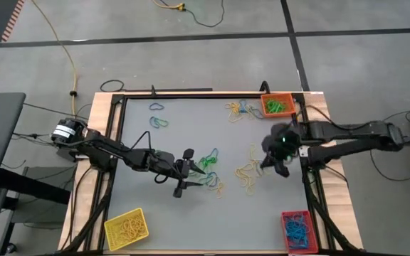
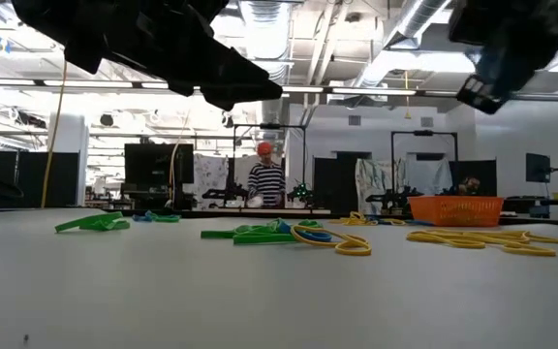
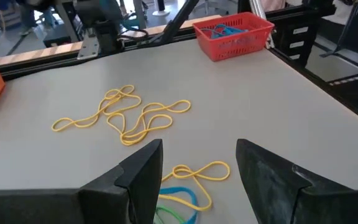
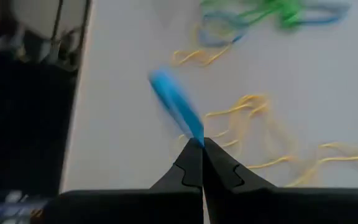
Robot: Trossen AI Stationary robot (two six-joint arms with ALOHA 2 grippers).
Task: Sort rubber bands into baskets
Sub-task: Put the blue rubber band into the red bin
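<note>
Room: an open workshop showed beyond the table in the low view, with ceiling ducts, dark screens and a person in a striped top [image 2: 263,180] standing far back; the floor [image 1: 191,50] was grey concrete crossed by dark seams, with a yellow cable [image 1: 61,44] trailing over it at about 11 o'clock from the table.
Surface: the table [image 1: 191,213] had a plain grey top inside a black frame on a wooden border.
Left arm: it reached in from 9 o'clock; the left gripper [image 1: 188,171] hung near the table's centre with its jaws half open and nothing between them, the fingers [image 3: 135,180] framing loose bands.
Right arm: it came in from 3 o'clock; the right gripper [image 1: 282,165] stood toward the 3 o'clock side, jaws pinched together on a blue rubber band [image 4: 176,106].
Baskets: the yellow basket [image 1: 127,229] sat at 7 o'clock holding yellow bands, the red basket [image 1: 295,230] at 5 o'clock holding blue bands, the orange basket [image 1: 277,105] at 1 o'clock holding green bands.
Rubber bands: a mixed green, blue and yellow heap [image 1: 210,171] lay at the centre just beside the left gripper; yellow bands [image 1: 248,172] lay between the two grippers; further loose ones [image 1: 159,121] lay toward 11 o'clock and more [image 1: 239,109] beside the orange basket.
Writing: none could be read.
</note>
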